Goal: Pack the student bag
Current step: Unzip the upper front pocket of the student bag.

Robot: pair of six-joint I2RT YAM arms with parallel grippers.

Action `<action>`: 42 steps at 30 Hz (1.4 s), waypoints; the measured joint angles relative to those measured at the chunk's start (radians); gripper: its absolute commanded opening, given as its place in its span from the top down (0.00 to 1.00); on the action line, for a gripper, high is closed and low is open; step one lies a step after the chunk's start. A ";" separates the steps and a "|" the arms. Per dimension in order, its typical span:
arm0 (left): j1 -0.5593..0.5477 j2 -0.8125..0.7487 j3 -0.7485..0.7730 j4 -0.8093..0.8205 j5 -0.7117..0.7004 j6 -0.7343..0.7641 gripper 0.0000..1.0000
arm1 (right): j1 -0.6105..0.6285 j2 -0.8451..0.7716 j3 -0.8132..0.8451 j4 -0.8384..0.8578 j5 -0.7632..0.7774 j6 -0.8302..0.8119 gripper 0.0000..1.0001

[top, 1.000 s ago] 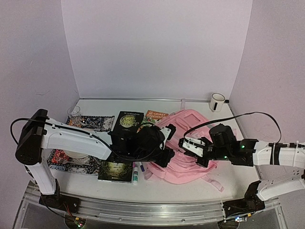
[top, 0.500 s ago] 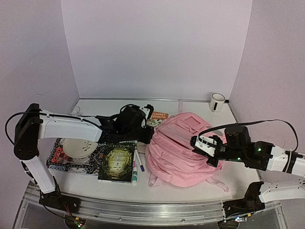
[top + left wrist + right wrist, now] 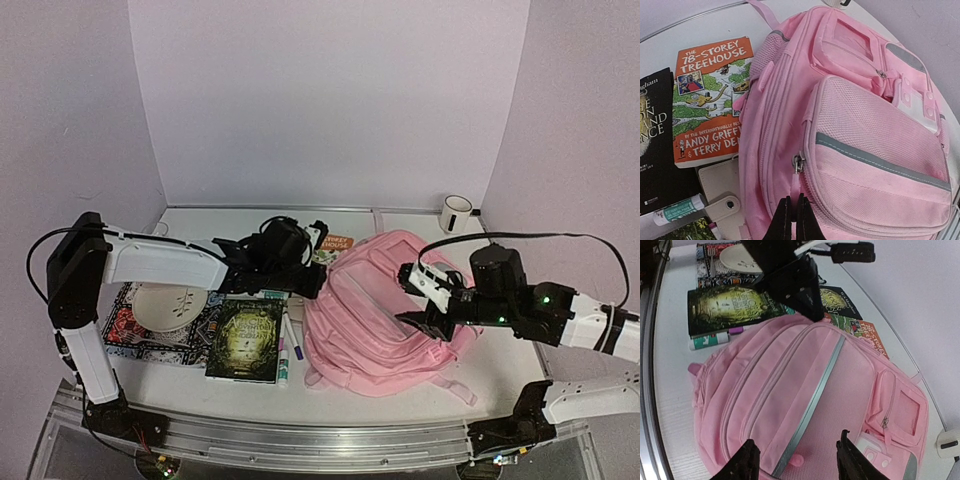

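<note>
While the one student bag [image 3: 385,310] lies front-up on the right half of the white table [image 3: 220,218], its left flank just beside the books, both arms meet over it. The left gripper [image 3: 791,217] is pinched fully together on a thin pink tab of the bag below a zip slider. The right gripper [image 3: 797,460] hangs over the bag's right side with its jaws parted and nothing between them. Three books show: a green-covered one [image 3: 245,340] near the front, a black one [image 3: 652,135] mostly under the left arm, and an orange one [image 3: 710,100] whose corner the bag overlaps. One patterned mat [image 3: 120,335] at the left edge carries one pale plate [image 3: 165,305]. One white mug [image 3: 456,213] stands in the far right corner, well apart from the rest. One white snap wallet [image 3: 720,187] lies against the bag's left side, and two markers, a white-and-green one [image 3: 283,365] and a purple one [image 3: 296,345], lie between the green book and the bag. Half a second ago the right jaws were closed; now they stand apart. A second ago the left gripper was farther right, over the middle of the bag, and it is now farther back. Bare tabletop shows along the back wall, between bag and mug, and in a strip along the near rail.
</note>
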 measured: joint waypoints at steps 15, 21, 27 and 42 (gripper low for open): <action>-0.114 0.000 0.000 0.029 0.102 -0.060 1.00 | 0.044 0.363 0.216 -0.002 0.100 0.482 0.43; -0.115 0.000 0.000 0.034 0.127 -0.073 1.00 | 0.053 0.452 0.217 -0.002 0.150 0.520 0.48; -0.115 0.000 0.000 0.034 0.128 -0.072 1.00 | 0.063 0.471 0.217 0.000 0.174 0.524 0.72; -0.122 0.000 0.008 0.048 0.098 -0.047 1.00 | 0.065 0.403 0.206 -0.034 0.162 0.502 1.00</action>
